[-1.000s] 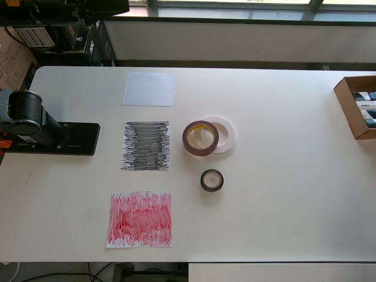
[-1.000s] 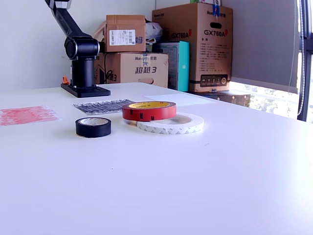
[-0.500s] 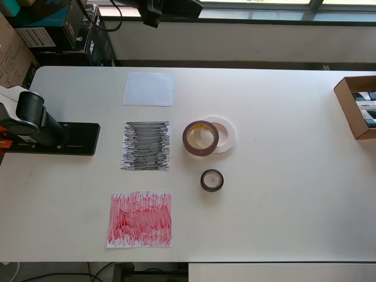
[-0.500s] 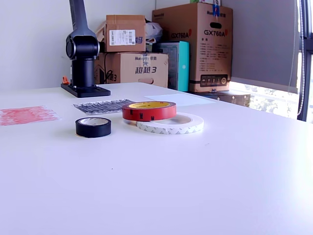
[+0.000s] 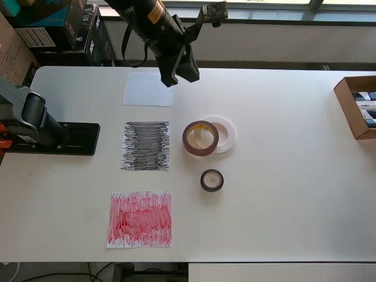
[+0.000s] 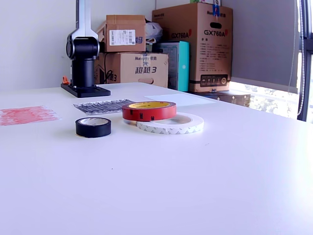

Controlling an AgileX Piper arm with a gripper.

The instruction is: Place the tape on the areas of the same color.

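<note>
Where the smooth white worktop (image 5: pixel 282 176) lies bare, three rolls of tape sit near its middle. A wide red tape roll (image 5: pixel 200 138) with a glossy outer face and a yellowish inner core rests partly on a flat white tape roll (image 5: pixel 226 134), overlapping the edge nearer the sheets in the overhead view; from the exterior view the red roll (image 6: pixel 149 110) leans on the rim of the white roll (image 6: pixel 171 123), whose side shows a faint printed pattern too small to read. Close by but apart stands a small black tape roll (image 5: pixel 212 180), shiny, with a pale inner ring (image 6: pixel 93 127).

Three roughly square paper sheets lie in a column on the overhead view's left: a plain white sheet (image 5: pixel 145 90), a black-scribbled sheet (image 5: pixel 145 145) of dense horizontal strokes, and a red-scribbled sheet (image 5: pixel 140 218) of loose vertical strokes. No roll touches any sheet.

The arm's black base plate (image 5: pixel 73 138) sits flat on the worktop. Its dark forearm (image 5: pixel 158 35) reaches over the white sheet's corner; the gripper (image 5: pixel 212 13) shows at the top edge, and whether it is open I cannot tell.

Cardboard boxes (image 6: pixel 193 44) behind read "GX760A" and "超越3". A brown open box (image 5: pixel 357 106) sits at the overhead view's right edge.
</note>
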